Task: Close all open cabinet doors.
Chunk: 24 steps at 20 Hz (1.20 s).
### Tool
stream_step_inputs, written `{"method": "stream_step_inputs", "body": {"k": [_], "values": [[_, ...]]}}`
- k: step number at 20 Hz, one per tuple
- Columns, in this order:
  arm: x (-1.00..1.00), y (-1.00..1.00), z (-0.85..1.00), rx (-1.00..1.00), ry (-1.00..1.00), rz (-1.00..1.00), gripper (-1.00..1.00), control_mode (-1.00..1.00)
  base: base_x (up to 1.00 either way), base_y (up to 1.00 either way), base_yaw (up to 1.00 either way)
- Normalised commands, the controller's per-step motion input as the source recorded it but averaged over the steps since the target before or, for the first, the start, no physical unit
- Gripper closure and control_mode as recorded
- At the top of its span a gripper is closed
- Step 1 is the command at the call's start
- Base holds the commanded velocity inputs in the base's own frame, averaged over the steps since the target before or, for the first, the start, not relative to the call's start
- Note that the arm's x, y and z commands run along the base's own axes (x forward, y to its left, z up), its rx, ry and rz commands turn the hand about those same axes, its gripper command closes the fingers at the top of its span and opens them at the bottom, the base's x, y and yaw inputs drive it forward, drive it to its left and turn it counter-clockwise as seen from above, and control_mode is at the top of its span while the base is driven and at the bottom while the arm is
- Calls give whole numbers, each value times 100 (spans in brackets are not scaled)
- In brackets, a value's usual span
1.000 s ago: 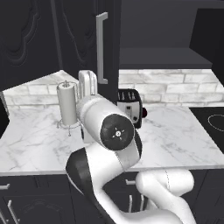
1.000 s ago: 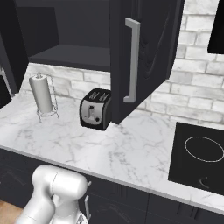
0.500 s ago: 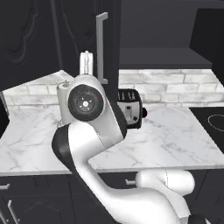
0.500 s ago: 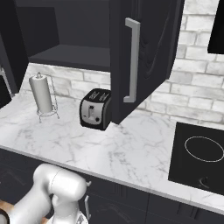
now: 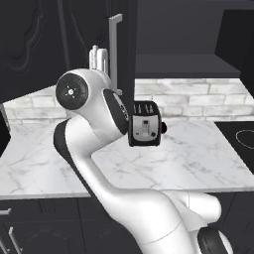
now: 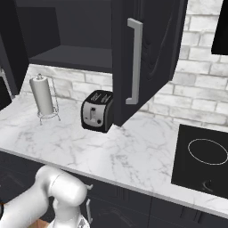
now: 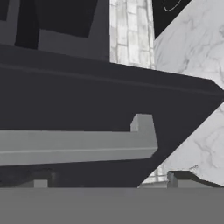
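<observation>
Left base view: white arm rising from the lower right and bending up toward an open cabinet door, seen nearly edge-on, its silver bar handle upright. Black toaster on the marble surface, just right of the arm's elbow. Open cabinet shelf to the right of the door, nothing visible on it. Corner of a black cooktop at far right.

Right base view: the cabinet's other door swung out over the surface, handle facing the camera, carved relief showing on its right face. Toaster just left of the door's lower edge. Paper towel roll upright in a wire stand at far left, hidden behind the arm in the left view. Cooktop at right with one ring outlined.

Hand view: rolled sideways, so the handle runs across the frame, close in front. Jaws spread wide, released, gripping nothing; two dark tips low in the frame, whether touching the door cannot be told. Brick wall and marble beyond.
</observation>
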Motion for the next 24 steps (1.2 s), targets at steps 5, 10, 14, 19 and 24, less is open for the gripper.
{"method": "stream_step_inputs", "body": {"k": [5, 10, 14, 19, 24], "values": [[35, -12, 0, 3, 1, -30, -100, -100, 0, 0, 0], [29, -22, 0, 7, 3, -25, -100, -100, 0, 0, 0], [18, -44, 0, 6, 1, -26, -100, -100, 0, 0, 0], [40, -49, 0, 7, 0, -14, -100, -100, 0, 0, 0], [50, -51, -8, 7, 8, -3, -100, -100, 0, 0, 0]]}}
